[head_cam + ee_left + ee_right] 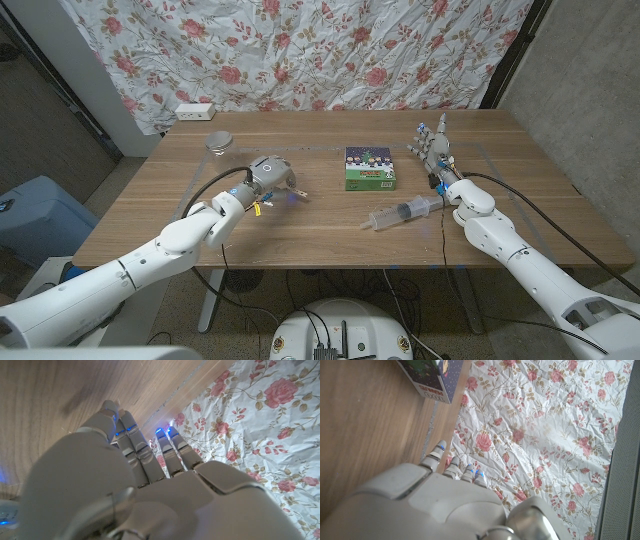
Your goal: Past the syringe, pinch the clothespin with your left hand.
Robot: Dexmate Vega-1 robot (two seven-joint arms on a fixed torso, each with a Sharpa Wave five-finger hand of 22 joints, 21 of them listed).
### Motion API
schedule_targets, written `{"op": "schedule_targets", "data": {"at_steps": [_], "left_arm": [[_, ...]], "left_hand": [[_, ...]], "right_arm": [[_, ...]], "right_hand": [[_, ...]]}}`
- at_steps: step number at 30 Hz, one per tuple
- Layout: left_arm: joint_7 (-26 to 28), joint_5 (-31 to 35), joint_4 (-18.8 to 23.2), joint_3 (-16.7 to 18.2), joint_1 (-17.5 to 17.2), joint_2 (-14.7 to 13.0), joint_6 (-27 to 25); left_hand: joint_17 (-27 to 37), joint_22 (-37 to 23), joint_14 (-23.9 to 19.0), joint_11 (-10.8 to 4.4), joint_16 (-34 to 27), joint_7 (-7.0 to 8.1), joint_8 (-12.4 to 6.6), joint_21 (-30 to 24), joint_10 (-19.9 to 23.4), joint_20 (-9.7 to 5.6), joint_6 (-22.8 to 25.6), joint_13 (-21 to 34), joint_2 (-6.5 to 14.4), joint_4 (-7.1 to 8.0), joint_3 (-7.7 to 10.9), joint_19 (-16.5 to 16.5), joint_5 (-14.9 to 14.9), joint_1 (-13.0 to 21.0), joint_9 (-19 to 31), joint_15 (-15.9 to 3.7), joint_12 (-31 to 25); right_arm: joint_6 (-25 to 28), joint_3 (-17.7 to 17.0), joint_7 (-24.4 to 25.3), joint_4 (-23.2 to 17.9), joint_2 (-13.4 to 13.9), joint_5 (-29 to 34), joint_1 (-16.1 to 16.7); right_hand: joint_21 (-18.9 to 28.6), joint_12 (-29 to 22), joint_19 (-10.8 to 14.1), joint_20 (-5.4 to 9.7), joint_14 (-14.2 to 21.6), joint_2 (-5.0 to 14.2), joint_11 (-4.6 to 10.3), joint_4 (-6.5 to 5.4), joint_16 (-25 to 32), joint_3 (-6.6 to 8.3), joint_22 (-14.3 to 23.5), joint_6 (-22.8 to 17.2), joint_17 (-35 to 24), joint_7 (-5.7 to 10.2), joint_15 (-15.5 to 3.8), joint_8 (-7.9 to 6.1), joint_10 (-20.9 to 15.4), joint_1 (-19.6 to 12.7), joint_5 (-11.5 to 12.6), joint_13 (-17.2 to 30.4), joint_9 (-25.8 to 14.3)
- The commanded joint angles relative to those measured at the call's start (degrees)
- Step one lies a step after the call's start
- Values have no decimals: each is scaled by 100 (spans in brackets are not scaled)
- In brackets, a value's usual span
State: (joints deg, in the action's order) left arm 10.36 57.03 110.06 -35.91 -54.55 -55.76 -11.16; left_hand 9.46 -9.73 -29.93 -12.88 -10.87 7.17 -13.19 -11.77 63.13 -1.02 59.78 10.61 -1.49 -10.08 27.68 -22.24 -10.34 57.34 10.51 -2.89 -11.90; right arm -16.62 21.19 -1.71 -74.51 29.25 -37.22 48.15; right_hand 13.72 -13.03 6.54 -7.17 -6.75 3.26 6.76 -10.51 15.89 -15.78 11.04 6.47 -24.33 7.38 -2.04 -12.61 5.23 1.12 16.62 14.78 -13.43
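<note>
Box: a green box [370, 169] stands shut near the table's [330, 240] middle; its contents cannot be seen.
Round jar: a clear lidded jar [217, 141] sits near the far left corner; it looks empty.
Clothespin: a wooden clothespin [297, 192] pokes out at the left hand's fingertips, left of the box.
Syringe: the syringe [403, 212] lies just in front of the box, toward the right hand.
Left hand: the left hand [268, 178] reaches over the table with its fingers curled on the clothespin, pinching it.
Right hand: the right hand [433, 149] stands at the box's right, fingers pointing to the flowered cloth [300, 50], slightly apart, holding nothing.
</note>
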Motion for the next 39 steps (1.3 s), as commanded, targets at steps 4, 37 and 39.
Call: {"op": "schedule_targets", "data": {"at_steps": [4,37,39], "left_arm": [[178,-505,229,412,-282,-103,10],[806,-1937,-232,653,-372,345,256],[832,-1998,-279,635,-364,367,297]], "left_hand": [[20,-29,-53,-3,-11,5,16,-22,96,18,87,4,21,13,-26,-48,-28,63,19,-876,-30],[32,-29,-210,-6,-37,58,58,-2,151,19,130,8,64,28,-128,-57,-22,68,23,-853,-7],[34,-29,-231,-5,-42,65,62,0,152,21,133,8,69,30,-138,-56,-21,66,23,-852,-4]], "right_arm": [[2,-1,0,-3,2,-1,0],[2,0,2,-5,1,-1,1],[2,0,1,-4,1,-1,1]], "right_hand": [[-24,2,49,-18,13,452,24,-3,-7,-59,24,-6,-9,3,-227,-8,2,-5,19,10,-12],[-29,3,53,-19,16,452,28,-3,-16,-63,25,-11,-15,9,-228,-8,-5,-5,21,13,-13],[-29,6,53,-19,17,452,27,-3,-17,-64,25,-7,-15,20,-227,-6,4,-5,22,13,-13]]}}
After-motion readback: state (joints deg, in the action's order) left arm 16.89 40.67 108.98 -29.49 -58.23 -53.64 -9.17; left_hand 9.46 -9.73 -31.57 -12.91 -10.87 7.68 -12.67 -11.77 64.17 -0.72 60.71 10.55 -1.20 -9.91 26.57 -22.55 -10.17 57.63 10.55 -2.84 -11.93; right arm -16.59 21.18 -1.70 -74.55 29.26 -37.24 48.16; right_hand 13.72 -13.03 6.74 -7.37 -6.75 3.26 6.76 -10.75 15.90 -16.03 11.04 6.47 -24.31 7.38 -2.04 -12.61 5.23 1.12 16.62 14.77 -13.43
